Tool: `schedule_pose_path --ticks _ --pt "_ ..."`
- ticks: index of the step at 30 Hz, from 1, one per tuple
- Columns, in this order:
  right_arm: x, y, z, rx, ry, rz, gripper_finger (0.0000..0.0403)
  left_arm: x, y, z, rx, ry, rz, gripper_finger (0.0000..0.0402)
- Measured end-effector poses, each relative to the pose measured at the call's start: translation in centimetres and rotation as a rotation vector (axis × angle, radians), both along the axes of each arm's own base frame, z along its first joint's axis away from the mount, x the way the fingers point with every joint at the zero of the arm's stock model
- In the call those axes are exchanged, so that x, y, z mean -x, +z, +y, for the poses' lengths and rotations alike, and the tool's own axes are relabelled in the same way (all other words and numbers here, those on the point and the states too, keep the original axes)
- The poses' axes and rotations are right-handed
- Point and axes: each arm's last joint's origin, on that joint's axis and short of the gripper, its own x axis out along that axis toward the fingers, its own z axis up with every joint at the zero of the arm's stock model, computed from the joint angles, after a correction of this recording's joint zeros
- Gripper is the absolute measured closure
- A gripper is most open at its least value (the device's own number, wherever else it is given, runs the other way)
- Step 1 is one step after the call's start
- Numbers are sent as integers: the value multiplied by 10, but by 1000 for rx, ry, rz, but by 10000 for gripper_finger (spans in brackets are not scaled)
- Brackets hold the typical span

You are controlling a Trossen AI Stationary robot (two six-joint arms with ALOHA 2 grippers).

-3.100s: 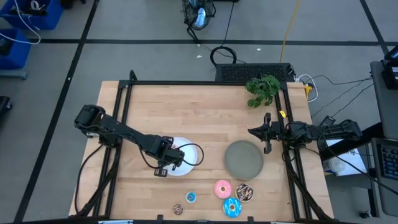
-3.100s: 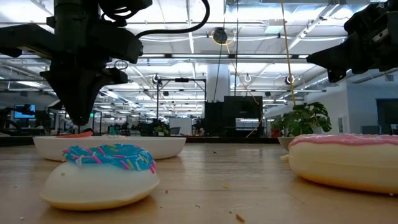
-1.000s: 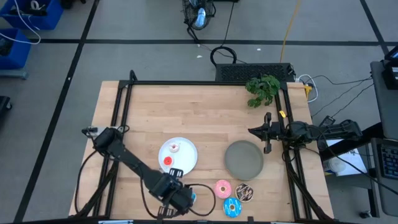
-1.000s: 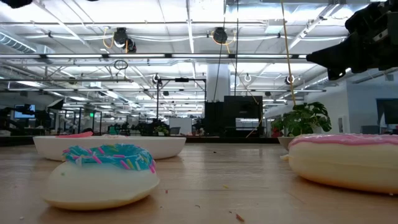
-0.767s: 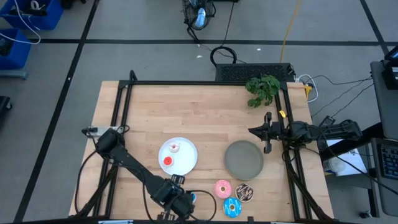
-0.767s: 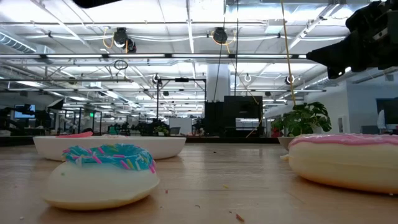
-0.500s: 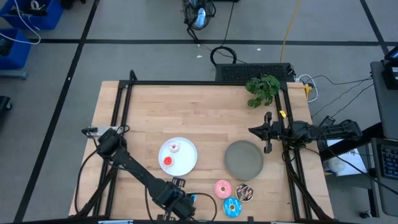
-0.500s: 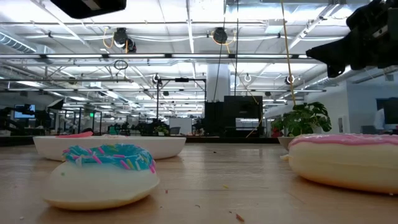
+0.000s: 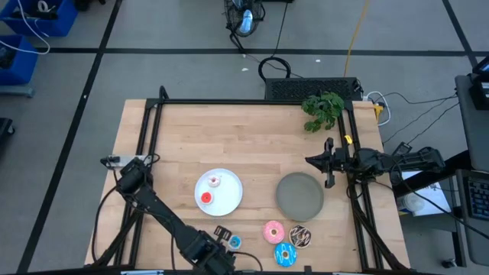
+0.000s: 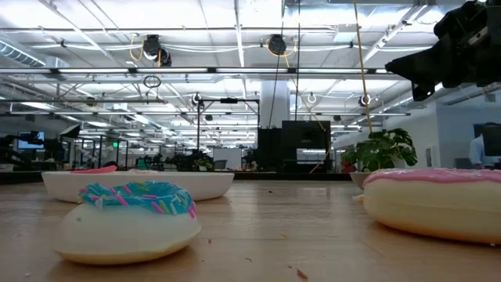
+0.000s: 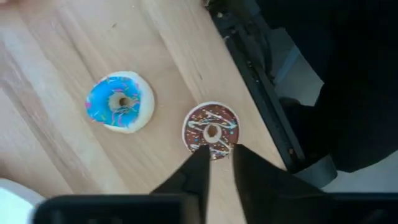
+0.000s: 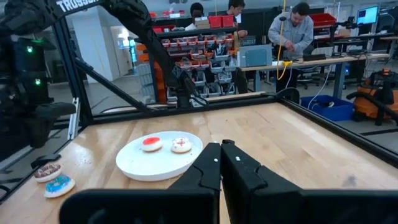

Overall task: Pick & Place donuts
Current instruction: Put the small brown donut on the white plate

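My left gripper [image 9: 216,246] [image 11: 221,152] hangs over the table's near edge, fingers pointing down with a narrow gap, touching nothing. Just beyond its tips lies the small brown donut [image 11: 211,129], flat on the wood, with the small blue donut [image 11: 119,101] [image 9: 234,241] [image 10: 129,219] beside it. The arm hides the brown one in the high view. The white plate [image 9: 229,200] holds a small red donut [image 9: 205,198] and a whitish one [image 9: 215,181]. The large pink [image 9: 273,231], chocolate [image 9: 300,237] and blue [image 9: 286,254] donuts lie near the front. My right gripper [image 9: 309,161] [image 12: 221,146] waits shut at the right edge.
The grey plate [image 9: 299,195] sits between the white plate and the right arm. A green plant [image 9: 322,109] stands at the far right corner. A black frame [image 9: 229,101] rims the table. People work at benches [image 12: 292,28] beyond it.
My left gripper has travelled from above the white plate to the near edge. Over the last second it has crept a little farther toward the near edge, above the small donuts. The donuts and plates have stayed put.
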Motion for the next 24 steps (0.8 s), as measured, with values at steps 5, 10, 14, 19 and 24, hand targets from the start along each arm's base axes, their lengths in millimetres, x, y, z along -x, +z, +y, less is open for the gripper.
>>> schedule_pose_path --ticks 5,10,14,19,24 --pt "0 -3 0 -12 1 29 403 -4 1 -1 9 -26 -44 230" --pt "0 -5 0 -16 1 48 403 -7 -5 -1 14 0 -32 148" --pt "0 -4 0 -17 1 41 403 -10 -9 -2 48 53 -7 105" --pt "0 -4 0 -17 1 40 403 -15 -25 -2 63 116 51 92" --pt "0 -4 0 -17 0 40 403 -14 -37 -5 39 110 77 91"
